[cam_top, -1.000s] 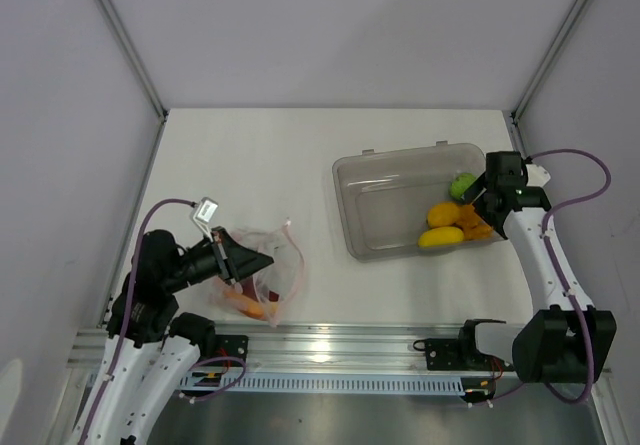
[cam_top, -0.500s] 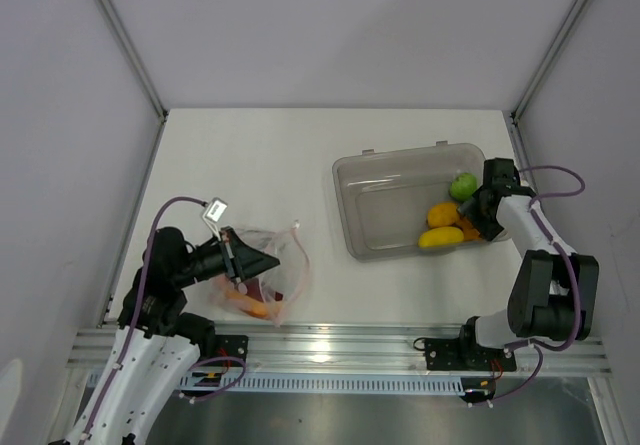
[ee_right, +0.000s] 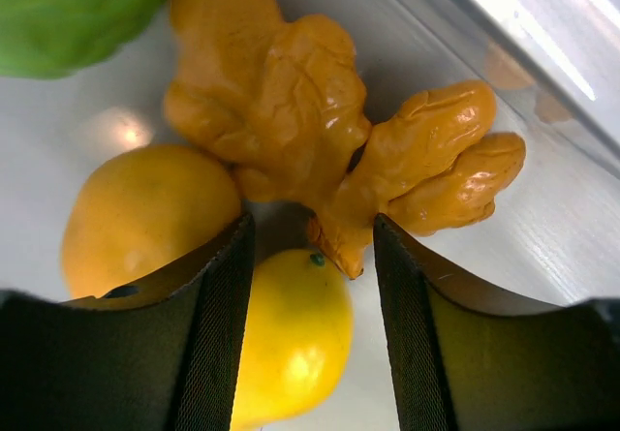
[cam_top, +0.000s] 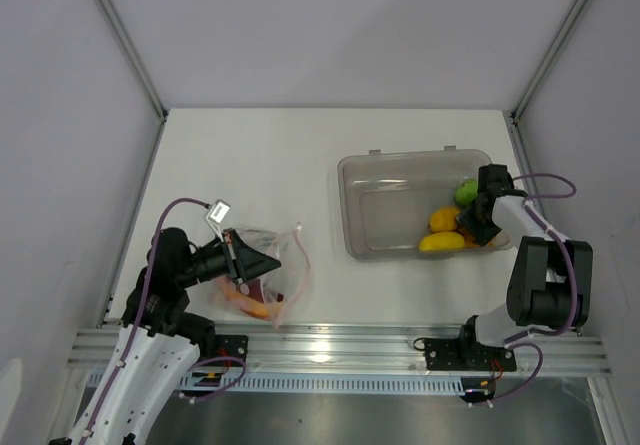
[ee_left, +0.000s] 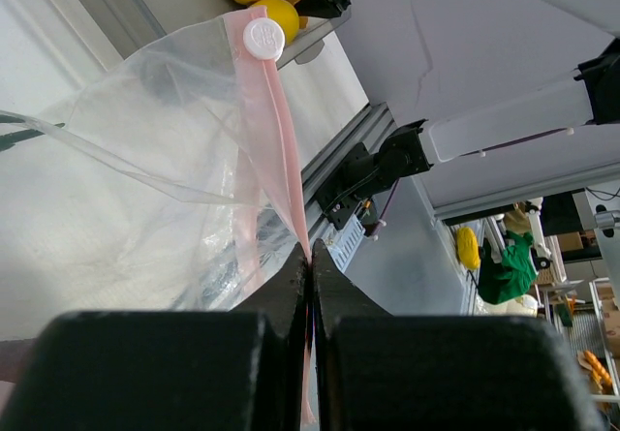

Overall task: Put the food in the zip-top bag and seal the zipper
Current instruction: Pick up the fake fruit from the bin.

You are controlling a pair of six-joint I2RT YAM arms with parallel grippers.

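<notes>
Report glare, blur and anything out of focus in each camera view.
Top external: evenly lit and sharp, with glare on the aluminium rail. Left wrist: the shut left gripper is blurred black; the pinkish-red zipper strip it pinches is sharper. Right wrist: the half-shut right gripper is soft, with highlights on the knobbly orange toy piece and grey translucent bin.

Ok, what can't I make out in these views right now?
Top view: how many pieces are in the zip-top bag; crinkled plastic and the left gripper cover all but orange and reddish bits.
Left wrist: whether the zipper is open; the shut fingers hide its lower end.
Right wrist: most of the green fruit, cut off by the top-left edge.
Top view: the right gripper tips, under its own wrist.
</notes>
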